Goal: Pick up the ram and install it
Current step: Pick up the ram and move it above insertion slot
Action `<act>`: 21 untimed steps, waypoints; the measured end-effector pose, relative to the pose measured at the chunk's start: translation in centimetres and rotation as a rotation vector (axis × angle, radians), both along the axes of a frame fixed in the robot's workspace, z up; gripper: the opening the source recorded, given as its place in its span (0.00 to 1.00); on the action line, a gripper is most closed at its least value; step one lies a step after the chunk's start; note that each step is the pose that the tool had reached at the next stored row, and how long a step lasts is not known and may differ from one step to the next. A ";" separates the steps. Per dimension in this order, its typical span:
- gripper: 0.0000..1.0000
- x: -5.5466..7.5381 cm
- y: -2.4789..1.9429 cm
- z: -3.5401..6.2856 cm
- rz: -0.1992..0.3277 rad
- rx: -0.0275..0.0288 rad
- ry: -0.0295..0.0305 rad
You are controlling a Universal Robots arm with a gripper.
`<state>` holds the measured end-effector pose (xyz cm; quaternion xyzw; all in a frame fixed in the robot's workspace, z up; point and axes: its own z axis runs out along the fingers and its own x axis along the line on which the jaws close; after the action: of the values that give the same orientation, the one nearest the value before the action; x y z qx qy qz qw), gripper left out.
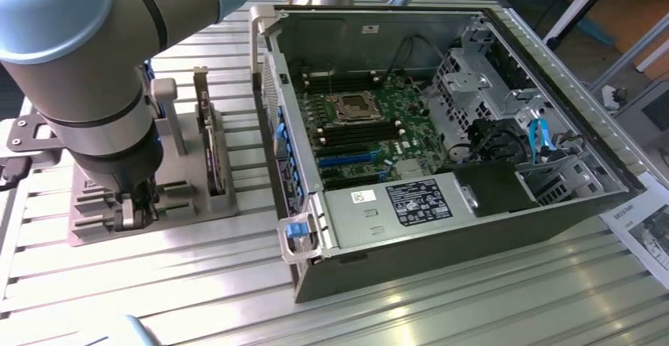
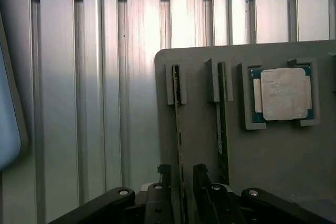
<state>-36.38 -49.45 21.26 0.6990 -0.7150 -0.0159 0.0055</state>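
**Gripper astride the ram, jaws not closed**

Gripper point(image 2: 181, 176) sits low over the grey holder point(image 2: 197, 129), and on my wrist feed I see its two dark fingers point(image 2: 164, 179) standing one on each side of the ram point(image 2: 178, 124). A sliver of daylight shows on both sides of the stick, so the jaws are open a little wider than the board and have hold of nothing.

The ram stands on edge in a slot along the holder's outer edge, the one bordering the bare slats of the table point(image 2: 105, 87). That side is open room. On the other side a second stick point(image 2: 222, 129) runs parallel and close by, so the inner finger has only a narrow lane. Past it, the processor point(image 2: 283, 94) lies flat in a square recess, dull silver on a blue-green frame.

The holder is matt grey with a rounded corner; the table is ribbed, shiny aluminium.

From the exterior view, the arm comes straight down and the gripper point(image 1: 134, 209) is at the holder's point(image 1: 94, 232) near edge. The computer case point(image 1: 377, 260) lies open towards the exterior view's right, apart from the holder.
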 end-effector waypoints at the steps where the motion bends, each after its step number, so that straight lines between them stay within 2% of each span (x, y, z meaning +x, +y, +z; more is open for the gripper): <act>1: 0.31 0.0 0.00 -0.01 0.000 0.0000 0.0000; 10: 0.30 0.1 0.01 -0.02 0.000 0.0001 0.0000; 11: 0.22 0.1 0.01 -0.02 0.000 0.0001 0.0000; 21: 0.22 0.2 0.01 -0.02 0.017 0.0003 0.0000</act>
<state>-36.21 -49.44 21.24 0.7050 -0.7090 -0.0160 0.0055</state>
